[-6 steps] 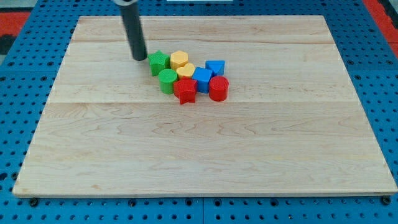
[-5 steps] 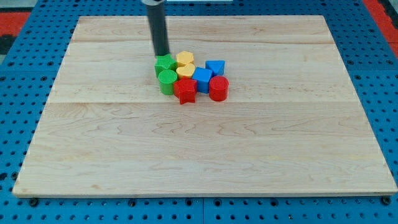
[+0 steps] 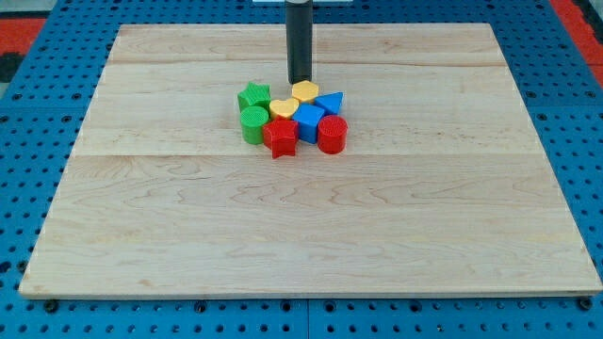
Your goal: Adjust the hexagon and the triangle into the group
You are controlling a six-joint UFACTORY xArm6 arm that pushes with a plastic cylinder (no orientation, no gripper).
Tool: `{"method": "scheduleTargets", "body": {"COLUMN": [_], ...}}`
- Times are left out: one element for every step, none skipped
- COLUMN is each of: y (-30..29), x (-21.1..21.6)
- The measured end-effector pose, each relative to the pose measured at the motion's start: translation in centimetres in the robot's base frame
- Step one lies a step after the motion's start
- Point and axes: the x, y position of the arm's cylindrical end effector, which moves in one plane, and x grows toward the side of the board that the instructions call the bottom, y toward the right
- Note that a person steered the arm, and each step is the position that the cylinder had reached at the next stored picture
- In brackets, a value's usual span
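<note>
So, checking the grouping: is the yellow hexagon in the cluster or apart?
In: the yellow hexagon touches the blue triangle and blue cube; my tip sits just above it.

I'm working in a lab test bench: a pale wooden board point(image 3: 311, 226) sits on a blue perforated mounting plate point(image 3: 38, 141) studded with fixing holes.
</note>
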Motion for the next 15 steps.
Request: {"method": "scheduleTargets", "body": {"y": [7.3, 9.8, 8.8, 8.5, 7.1, 5.5, 7.0, 6.0, 4.2, 3.8, 5.5, 4.0, 1.8, 1.7, 1.7], "x": [0.3, 4.2, 4.8, 4.8, 4.5, 4.5, 4.9, 4.9, 4.7, 4.3, 2.5, 1.7, 1.7, 1.3, 1.6]}}
